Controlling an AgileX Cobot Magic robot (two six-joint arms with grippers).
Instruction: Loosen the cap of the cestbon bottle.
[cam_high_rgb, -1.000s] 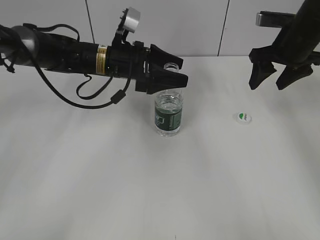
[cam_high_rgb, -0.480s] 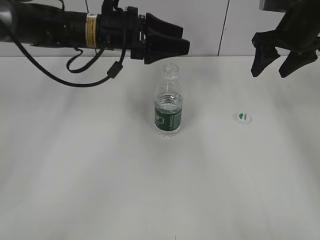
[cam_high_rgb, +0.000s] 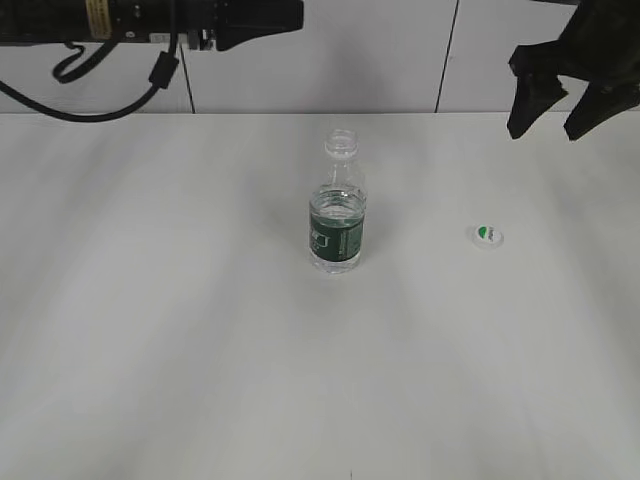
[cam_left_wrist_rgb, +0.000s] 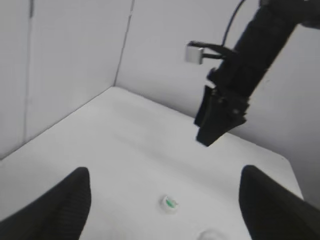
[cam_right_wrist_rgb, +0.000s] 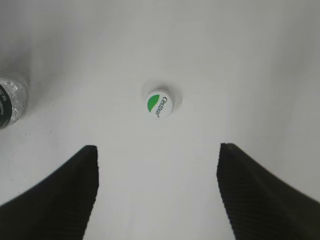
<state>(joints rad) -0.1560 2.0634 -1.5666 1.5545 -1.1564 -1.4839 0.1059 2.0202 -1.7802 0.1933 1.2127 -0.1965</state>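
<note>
Both pairs of jaws stand wide apart and hold nothing: the right gripper (cam_right_wrist_rgb: 157, 192) hangs high above the cap (cam_right_wrist_rgb: 159, 104), and the left gripper (cam_left_wrist_rgb: 162, 200) is raised well above and to the left of the cestbon bottle (cam_high_rgb: 338, 205), at the top edge of the exterior view. The bottle stands upright on the white counter (cam_high_rgb: 200, 350) with its threaded neck bare; the cap lies flat, green mark up, well to the bottle's right, so the loosening looks already done. The bottle seems partly filled, so it is probably light and easy to tip, with thin clear walls that would dent and slip under a hard squeeze; the labelled lower body looks the firmer place to hold. The cap is small, stiff and very light, best pinched across its ribbed rim from straight above.
</note>
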